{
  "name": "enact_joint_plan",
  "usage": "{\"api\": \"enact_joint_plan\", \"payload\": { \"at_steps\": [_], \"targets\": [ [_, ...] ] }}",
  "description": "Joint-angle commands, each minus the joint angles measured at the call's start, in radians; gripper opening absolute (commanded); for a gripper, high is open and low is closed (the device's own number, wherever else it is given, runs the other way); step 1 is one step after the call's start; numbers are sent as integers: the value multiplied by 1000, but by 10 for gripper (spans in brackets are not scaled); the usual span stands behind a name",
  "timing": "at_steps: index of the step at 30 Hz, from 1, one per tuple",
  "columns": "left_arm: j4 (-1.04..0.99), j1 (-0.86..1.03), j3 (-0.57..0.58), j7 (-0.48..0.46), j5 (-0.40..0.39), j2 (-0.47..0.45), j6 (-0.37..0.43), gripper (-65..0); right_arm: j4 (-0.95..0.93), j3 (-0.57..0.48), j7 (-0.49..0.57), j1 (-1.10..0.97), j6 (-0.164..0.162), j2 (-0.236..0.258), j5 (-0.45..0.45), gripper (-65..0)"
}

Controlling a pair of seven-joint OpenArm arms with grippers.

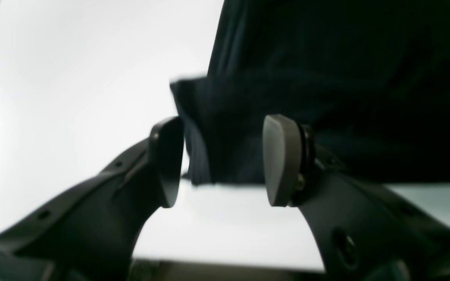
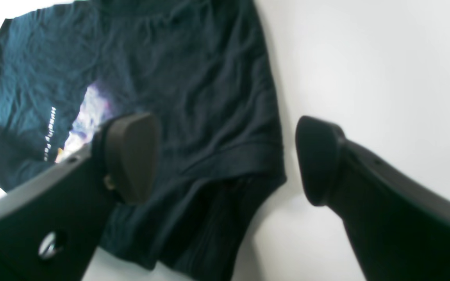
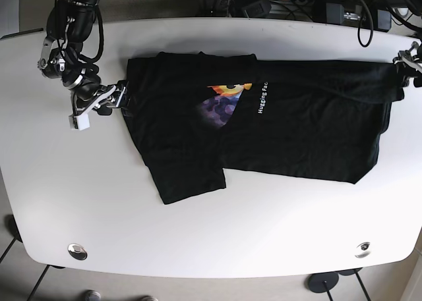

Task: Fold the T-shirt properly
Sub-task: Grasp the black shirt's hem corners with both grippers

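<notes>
Dark T-shirt (image 3: 290,130) lay along the table's (image 3: 211,235) far edge; right fingers (image 2: 131,156) spread wide, left fingers (image 1: 283,160) part open above the cloth, empty.

My dark navy cotton-like T-shirt (image 3: 283,126) is soft matt cloth, creased and finely wrinkled, with a slightly glossy multicoloured print and white lettering on the chest. The white round-cornered rectangular table (image 3: 198,242) under it looks smooth and faintly shiny, with bright glare in my wrist views. My left gripper (image 1: 225,160) has smooth matt grey rubbery pads on matt black plastic fingers; my right gripper (image 2: 225,160) has darker pads of the same dull finish.
</notes>
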Motion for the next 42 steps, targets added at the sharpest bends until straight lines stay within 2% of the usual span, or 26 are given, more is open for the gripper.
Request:
{"api": "enact_joint_plan", "payload": {
  "at_steps": [1,3,8,11,15,17,19,20,21,23,24,25,27,29,32,36,42],
  "targets": [
    [13,-45,-7,-24,-12,-28,-1,-343,-51,3,21,61,10,17,19,-133],
    [15,-71,-6,-27,20,-29,-1,-340,-107,3,21,98,10,20,19,-133],
    [13,-246,46,-27,235,-31,-1,-339,-246,1,47,166,10,22,18,-133],
    [13,-312,48,-27,321,-26,-1,-339,-255,0,47,164,10,17,18,-133],
    [12,-338,49,-28,333,-26,-1,-339,-252,-120,47,135,2,11,19,-135],
    [9,-362,49,-28,333,-26,-1,-339,-252,-121,48,120,2,-14,19,-136],
    [-50,-382,49,-28,333,-26,-1,-339,-255,-123,50,116,2,-17,19,-206],
    [-90,-404,49,-30,333,-29,-1,-339,-255,-123,50,118,2,-17,19,-265],
    [-159,-434,51,-42,333,-34,-1,-339,-255,-125,50,121,2,-17,19,-373],
    [-249,-467,57,-99,333,-37,-1,-337,-255,-125,50,133,2,-17,19,-534],
    [-291,-479,86,-143,333,-49,-1,-337,-255,-125,50,135,2,-17,19,-604],
    [-335,-488,137,-185,333,-63,-1,-337,-255,-125,50,135,2,-17,19,-637],
    [-430,-516,249,-266,333,-84,-1,-329,-253,-125,50,143,2,-15,19,-626],
    [-536,-554,335,-340,333,-89,-1,-261,-252,-125,50,143,2,-15,19,-633],
    [-725,-628,384,-441,333,-91,-1,-189,-252,-123,50,144,2,-15,19,-633],
    [-940,-709,520,-556,331,-111,21,-182,-252,-123,50,146,2,-15,19,-633],
    [-1064,-772,662,-556,327,-106,13,-186,-252,-118,50,147,2,-18,19,-633]
  ]
}}
